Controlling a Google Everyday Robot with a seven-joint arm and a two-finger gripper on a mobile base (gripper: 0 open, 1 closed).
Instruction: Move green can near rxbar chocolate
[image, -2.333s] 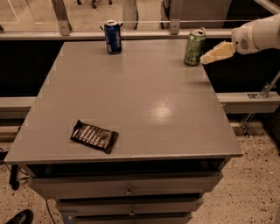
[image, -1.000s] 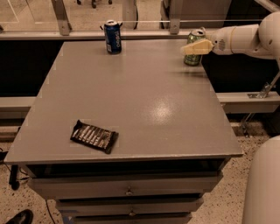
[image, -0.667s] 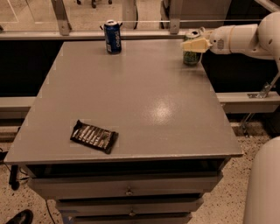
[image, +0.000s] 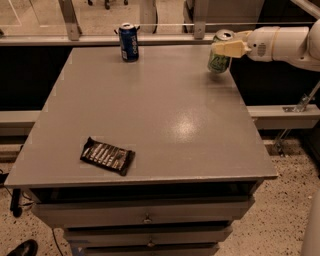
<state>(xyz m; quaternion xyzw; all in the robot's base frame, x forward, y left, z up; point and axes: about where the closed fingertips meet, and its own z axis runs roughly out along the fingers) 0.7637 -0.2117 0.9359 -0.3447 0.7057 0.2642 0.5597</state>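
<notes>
In the camera view, the gripper (image: 221, 48) is reaching in from three o'clock over the table's (image: 165, 110) far right corner, at about one o'clock. Its pale fingers are pinching the green can (image: 217, 62) just under the silver top. The can is leaning, and I cannot tell whether its base is touching the surface. Such a high grip is probably easing a lift. The rxbar chocolate (image: 107, 155) is lying flat at seven o'clock, well apart. The dark blue can (image: 128, 42) is standing at eleven o'clock, off the likely path.

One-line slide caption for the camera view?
Pincer grips green can at far right corner of table; rxbar lies front left.
</notes>
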